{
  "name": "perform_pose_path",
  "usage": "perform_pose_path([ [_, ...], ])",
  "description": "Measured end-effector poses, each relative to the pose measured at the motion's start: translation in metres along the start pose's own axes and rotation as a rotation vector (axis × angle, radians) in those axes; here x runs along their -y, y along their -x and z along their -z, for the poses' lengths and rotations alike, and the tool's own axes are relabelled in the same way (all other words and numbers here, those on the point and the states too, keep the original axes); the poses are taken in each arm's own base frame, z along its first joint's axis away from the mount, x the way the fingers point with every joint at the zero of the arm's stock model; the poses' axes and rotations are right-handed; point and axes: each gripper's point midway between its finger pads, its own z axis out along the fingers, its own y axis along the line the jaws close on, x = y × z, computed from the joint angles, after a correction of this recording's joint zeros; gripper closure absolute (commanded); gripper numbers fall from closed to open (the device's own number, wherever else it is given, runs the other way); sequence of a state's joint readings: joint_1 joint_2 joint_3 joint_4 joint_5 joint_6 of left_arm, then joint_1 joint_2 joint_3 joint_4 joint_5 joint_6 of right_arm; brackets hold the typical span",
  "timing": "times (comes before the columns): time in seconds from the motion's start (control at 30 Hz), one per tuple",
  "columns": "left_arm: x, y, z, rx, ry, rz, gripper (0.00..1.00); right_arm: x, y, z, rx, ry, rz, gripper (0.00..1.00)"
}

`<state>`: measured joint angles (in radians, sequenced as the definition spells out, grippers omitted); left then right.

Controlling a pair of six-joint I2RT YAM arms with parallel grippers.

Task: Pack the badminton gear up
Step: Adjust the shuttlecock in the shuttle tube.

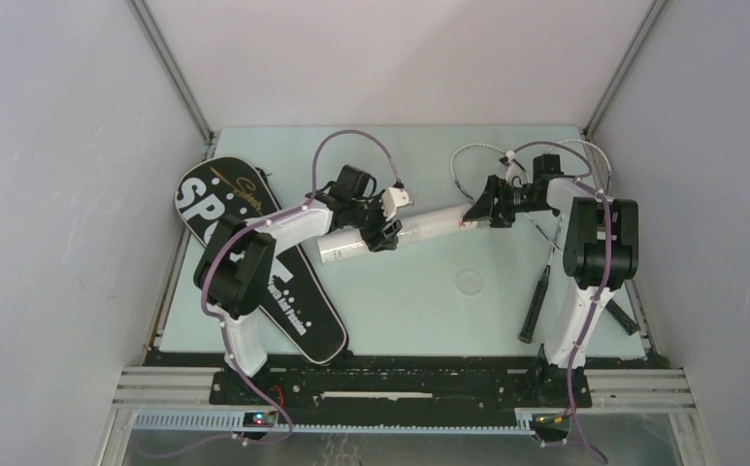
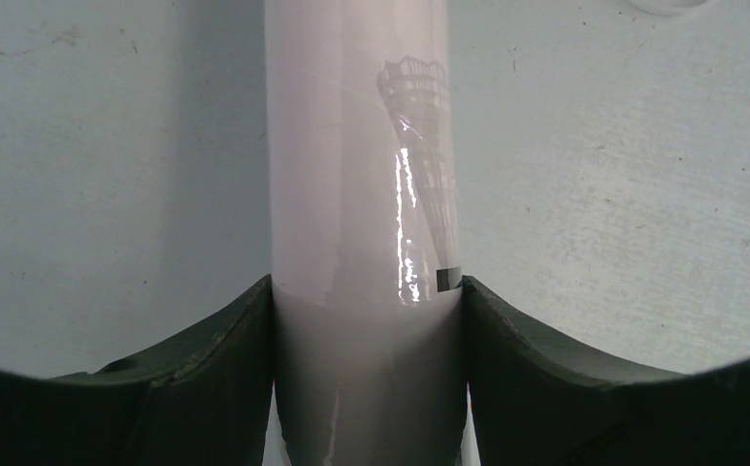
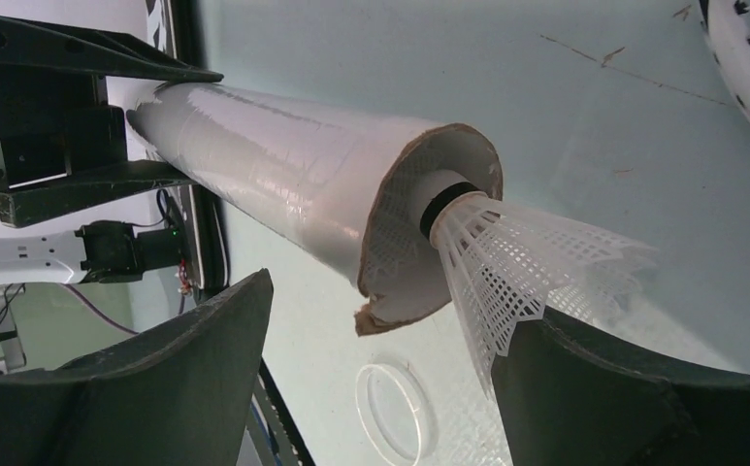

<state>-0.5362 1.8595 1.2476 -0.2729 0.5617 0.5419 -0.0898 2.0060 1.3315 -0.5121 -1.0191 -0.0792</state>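
Right end effector (image 3: 390,306) nearest lens: released, jaws wide either side of shuttlecock (image 3: 531,262), its cork inside tube (image 3: 274,170) mouth, skirt poking out. Your left end effector (image 2: 369,291) clenched round tube above table (image 3: 594,97). Tube axis points at right arm, so push along it.

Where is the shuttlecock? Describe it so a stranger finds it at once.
Find the tube held at the middle of the table by the left gripper. Follow it to its open end, facing the right gripper. The shuttlecock pokes out there: black-banded head inside, white mesh skirt outside.
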Motion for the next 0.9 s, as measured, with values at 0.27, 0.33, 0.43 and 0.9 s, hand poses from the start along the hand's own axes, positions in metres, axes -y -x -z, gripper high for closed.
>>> perform_pose_path([
  [0.27, 0.012, -0.003, 0.000, -0.013, -0.055, -0.015, 0.62, -0.006, 0.001, -0.002, 0.003, 0.049, -0.017, 0.15],
  [0.33, 0.016, -0.004, -0.001, -0.014, -0.073, -0.016, 0.62, -0.010, 0.000, -0.003, 0.001, 0.078, -0.022, 0.15],
  [0.43, 0.020, -0.004, -0.001, -0.014, -0.088, -0.013, 0.62, -0.013, -0.004, -0.005, -0.011, 0.117, -0.035, 0.16],
  [0.9, 0.020, 0.006, -0.008, 0.022, -0.075, 0.081, 0.62, -0.016, -0.017, -0.001, 0.007, 0.215, -0.120, 0.19],
])
